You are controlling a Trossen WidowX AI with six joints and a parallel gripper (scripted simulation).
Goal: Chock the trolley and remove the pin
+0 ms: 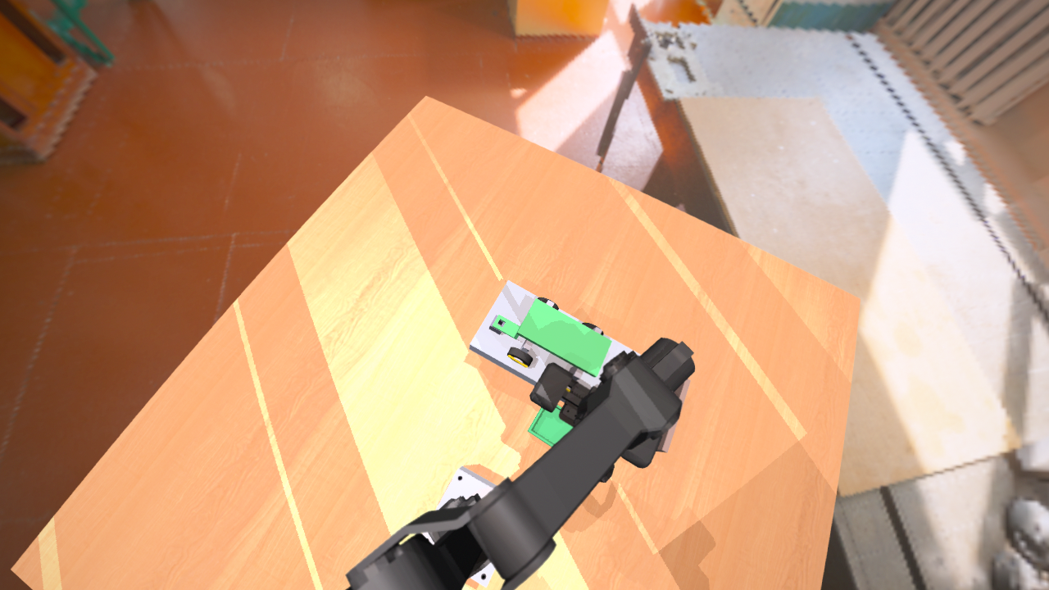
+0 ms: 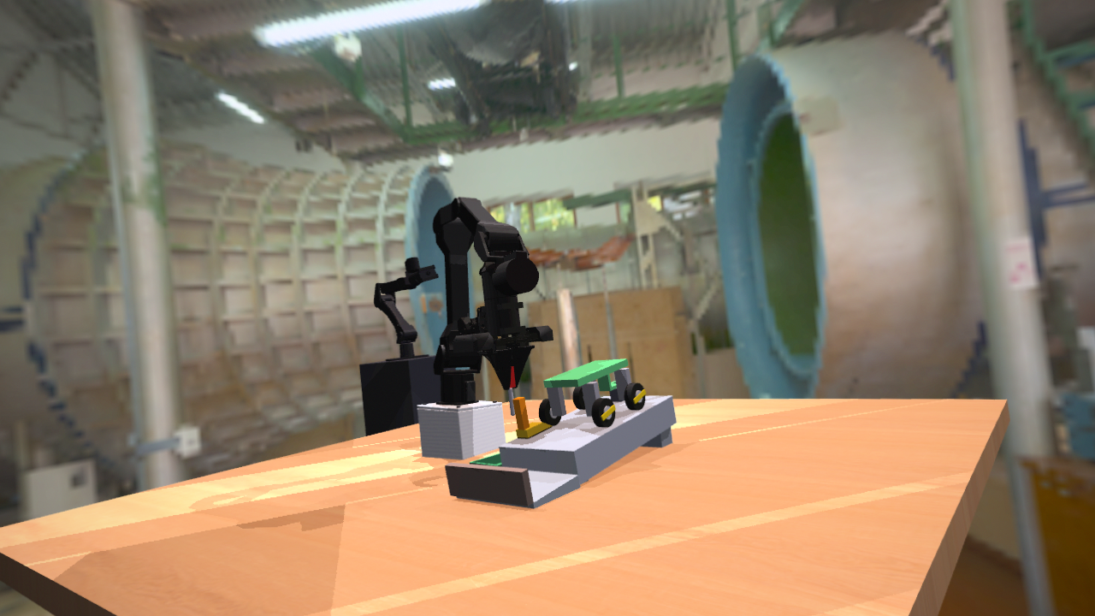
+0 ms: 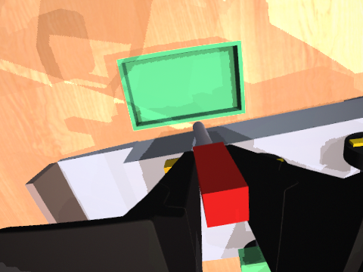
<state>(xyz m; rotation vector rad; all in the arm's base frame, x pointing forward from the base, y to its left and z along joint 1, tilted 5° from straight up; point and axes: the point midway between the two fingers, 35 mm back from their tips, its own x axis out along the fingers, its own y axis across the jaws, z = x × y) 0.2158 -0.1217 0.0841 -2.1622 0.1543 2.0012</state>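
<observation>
My gripper point(image 2: 511, 384) point(image 3: 208, 156) is shut on the red-headed stop pin point(image 2: 511, 376) point(image 3: 224, 177), its grey shaft pointing down. It hangs above the ramp's side edge by the green tray point(image 1: 548, 427) point(image 3: 185, 85); the tray looks empty. The green-topped trolley point(image 1: 565, 333) point(image 2: 585, 373) stands on the ramp point(image 2: 612, 447) point(image 3: 302, 145). The chock point(image 2: 521, 417) point(image 3: 172, 165) sits upright on the ramp, its yellow part reaching the lower near-arm wheel point(image 2: 549, 411); exact contact is unclear. In the wrist view my fingers hide most of the chock. The bracket point(image 1: 501, 323) at the uphill end shows an empty hole.
A dark end board point(image 2: 488, 484) point(image 3: 66, 190) closes the ramp's low end. My arm's white base block point(image 2: 452, 430) stands beyond the tray. The arm covers the ramp's lower part in the top view. The trolley's deck stands higher than the ramp beside my gripper.
</observation>
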